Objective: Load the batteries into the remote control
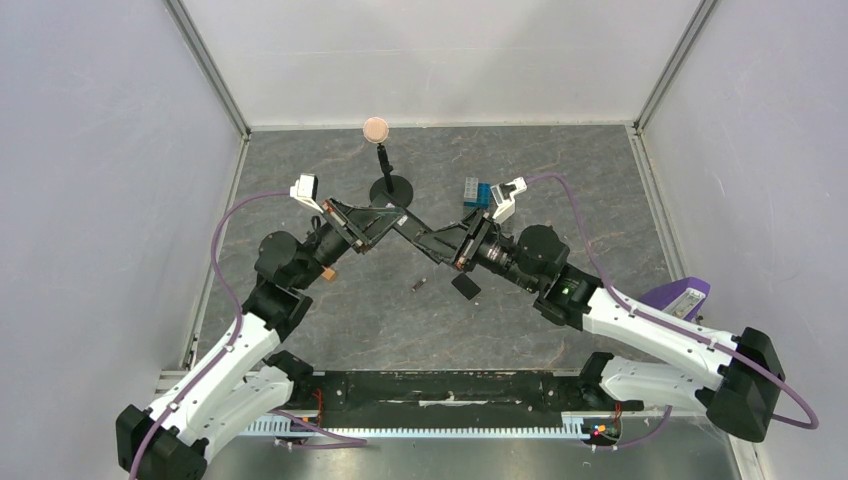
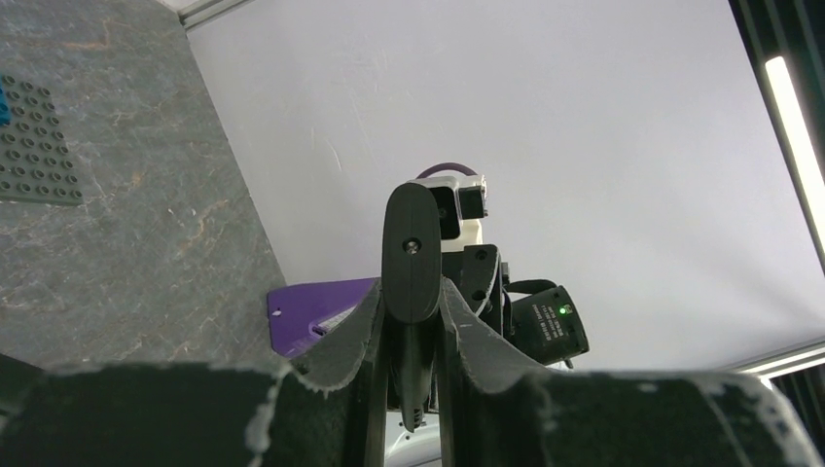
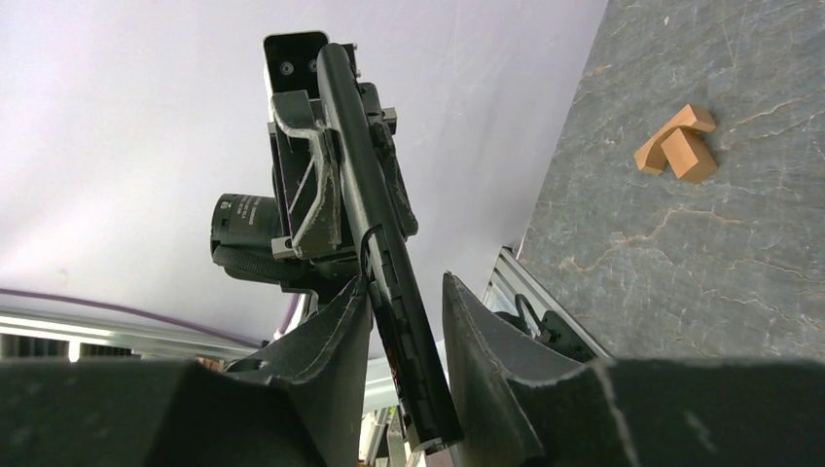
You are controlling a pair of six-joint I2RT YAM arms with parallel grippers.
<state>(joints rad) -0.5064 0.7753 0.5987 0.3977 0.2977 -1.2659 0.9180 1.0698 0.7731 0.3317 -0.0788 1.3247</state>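
The remote control (image 2: 411, 251) is a slim black bar held in the air over the middle of the table. My left gripper (image 2: 409, 304) is shut on it; I see it end-on between the pads. My right gripper (image 3: 404, 297) is open around the same remote (image 3: 375, 224): the bar rests against one finger, with a gap to the other. In the top view the grippers meet, left (image 1: 392, 222) and right (image 1: 425, 238). One small dark battery (image 1: 419, 286) lies on the table below them. The other battery is out of view.
A small black square piece (image 1: 464, 287) lies beside the battery. Blue bricks (image 1: 478, 192) stand on a grey studded baseplate (image 2: 34, 141) at the back. A stand with a peach ball (image 1: 376, 128), orange wooden blocks (image 3: 678, 144) and a purple tray (image 1: 680, 297) are around.
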